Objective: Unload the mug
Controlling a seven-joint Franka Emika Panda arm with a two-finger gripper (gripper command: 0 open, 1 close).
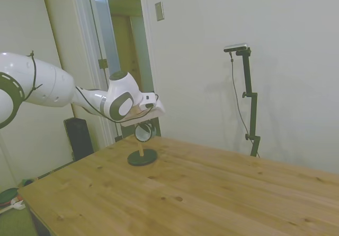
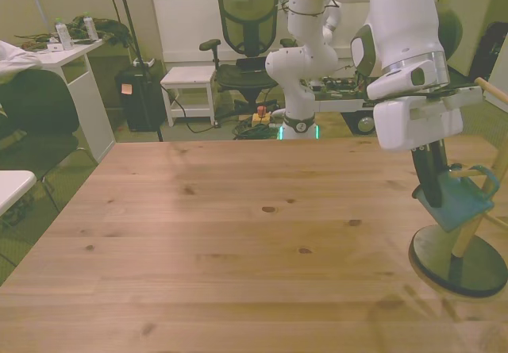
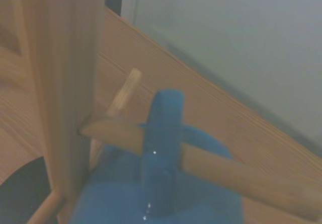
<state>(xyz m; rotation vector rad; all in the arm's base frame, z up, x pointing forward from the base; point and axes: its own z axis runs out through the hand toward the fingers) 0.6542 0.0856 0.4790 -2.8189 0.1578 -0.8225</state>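
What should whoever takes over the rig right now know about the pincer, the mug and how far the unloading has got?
Pincer: down at the mug, near the front view's right edge; it is mostly shut.
Mug: hanging on the wooden peg stand. In the wrist view its handle is looped over a peg.
Done: the arm has reached the mug.
Left: secure the grip if needed, slide the handle off the peg, set the mug on the table.
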